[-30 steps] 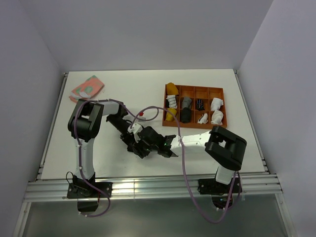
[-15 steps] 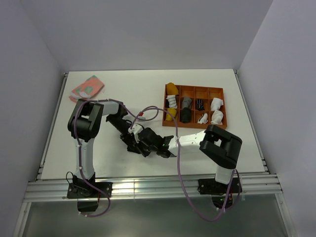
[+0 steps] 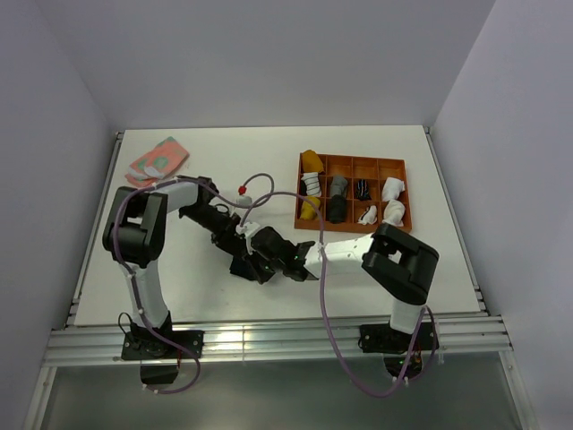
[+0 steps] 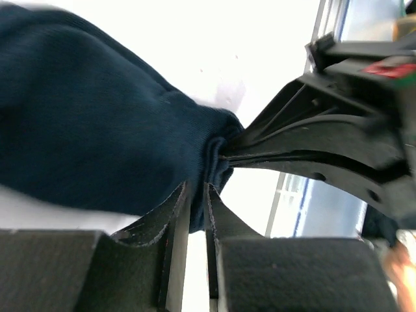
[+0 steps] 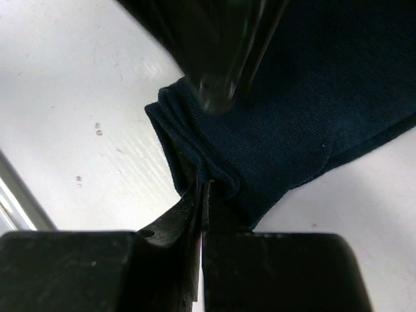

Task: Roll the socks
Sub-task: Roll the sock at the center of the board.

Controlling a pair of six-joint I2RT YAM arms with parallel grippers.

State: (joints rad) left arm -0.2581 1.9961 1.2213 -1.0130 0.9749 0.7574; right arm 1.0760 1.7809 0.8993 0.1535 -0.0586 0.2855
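A dark navy sock point(image 4: 97, 117) lies on the white table, mostly hidden under both grippers in the top view. My right gripper point(image 5: 203, 185) is shut on the bunched edge of this sock point(image 5: 312, 97). My left gripper point(image 4: 197, 188) has let go of the sock, its jaws a narrow gap apart. From above, the left gripper point(image 3: 240, 244) and right gripper point(image 3: 261, 260) meet at mid-table. Two mustard-orange socks and a white striped sock sit in the tray's left column.
An orange compartment tray point(image 3: 354, 158) at the back right holds rolled socks in white, grey and black. A pink-and-green folded cloth point(image 3: 158, 159) lies at the back left. Cables loop over the arms near mid-table. The table's near edge runs just in front of the grippers.
My right gripper has closed on the navy sock's edge. The left arm's elbow has swung left, and its jaws have let go of the fabric.
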